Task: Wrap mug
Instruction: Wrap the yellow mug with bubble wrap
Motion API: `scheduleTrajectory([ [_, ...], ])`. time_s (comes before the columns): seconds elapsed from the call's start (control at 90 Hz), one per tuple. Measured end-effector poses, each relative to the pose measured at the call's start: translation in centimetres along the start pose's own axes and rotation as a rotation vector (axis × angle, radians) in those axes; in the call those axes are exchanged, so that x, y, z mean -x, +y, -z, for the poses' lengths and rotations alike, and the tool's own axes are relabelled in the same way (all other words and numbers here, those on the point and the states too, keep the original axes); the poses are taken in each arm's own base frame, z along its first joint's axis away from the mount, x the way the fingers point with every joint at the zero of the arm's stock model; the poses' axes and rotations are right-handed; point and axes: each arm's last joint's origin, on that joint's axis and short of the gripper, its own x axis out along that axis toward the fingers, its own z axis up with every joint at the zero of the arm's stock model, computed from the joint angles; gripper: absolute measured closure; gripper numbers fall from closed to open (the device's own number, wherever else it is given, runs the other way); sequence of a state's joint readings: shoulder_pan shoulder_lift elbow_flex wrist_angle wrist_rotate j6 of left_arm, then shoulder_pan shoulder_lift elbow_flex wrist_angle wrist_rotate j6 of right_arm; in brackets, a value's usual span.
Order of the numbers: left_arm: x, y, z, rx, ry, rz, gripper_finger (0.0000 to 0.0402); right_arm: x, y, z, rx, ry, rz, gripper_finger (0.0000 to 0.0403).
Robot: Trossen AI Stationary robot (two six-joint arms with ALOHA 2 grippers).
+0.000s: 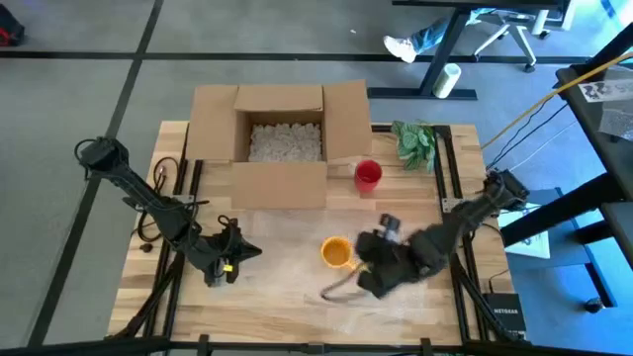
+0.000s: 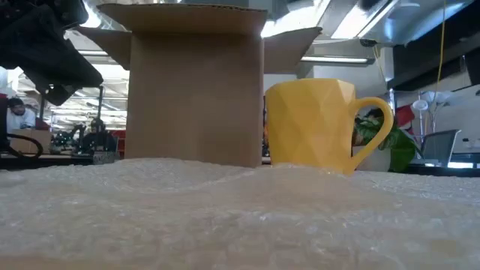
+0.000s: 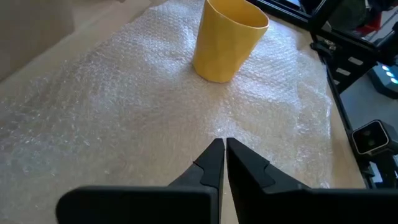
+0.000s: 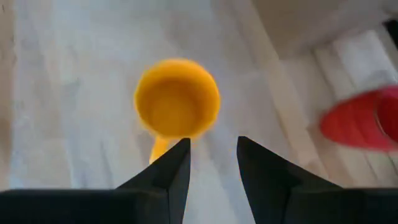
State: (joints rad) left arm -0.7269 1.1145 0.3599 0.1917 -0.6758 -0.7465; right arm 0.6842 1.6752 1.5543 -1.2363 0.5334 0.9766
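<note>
A yellow mug (image 1: 336, 252) stands upright on a clear sheet of bubble wrap (image 3: 124, 106) spread over the wooden table. In the low view its handle (image 2: 373, 127) points right. My left gripper (image 3: 222, 144) is shut, low over the wrap on the mug's left, with its tips aimed at the mug (image 3: 227, 40). My right gripper (image 4: 212, 146) hangs open above the table just right of the mug (image 4: 177, 98), pointing down, with nothing between its fingers. The handle (image 4: 160, 148) lies beside one finger. My left gripper's shut fingertips (image 3: 214, 149) come level from the table's left, clearly above the bubble wrap (image 3: 217, 127). They neither touch nor pinch the wrap.
An open cardboard box (image 1: 282, 138) with white filling stands at the table's far side. A red cup (image 1: 368, 175) stands to its right, and a green plant (image 1: 415, 140) lies at the far right. Cables run along the table's left side (image 1: 158, 213).
</note>
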Motion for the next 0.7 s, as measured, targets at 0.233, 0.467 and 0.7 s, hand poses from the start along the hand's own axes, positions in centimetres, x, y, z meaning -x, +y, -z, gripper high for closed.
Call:
scheduleTrajectory([
  [0.233,0.0,0.0,0.0,-0.014,-0.003,0.003,0.0402,0.7,2.0,7.7,-0.179,-0.003,-0.01,0.0285],
  [0.467,0.0,0.0,-0.1,-0.017,-0.004,0.004,0.0402,-2.0,3.0,14.3,-0.35,0.071,-0.096,0.0285],
  [0.7,0.0,0.0,-0.1,-0.012,-0.005,0.004,0.0402,-3.0,3.1,18.7,-0.469,0.14,-0.176,0.0285],
])
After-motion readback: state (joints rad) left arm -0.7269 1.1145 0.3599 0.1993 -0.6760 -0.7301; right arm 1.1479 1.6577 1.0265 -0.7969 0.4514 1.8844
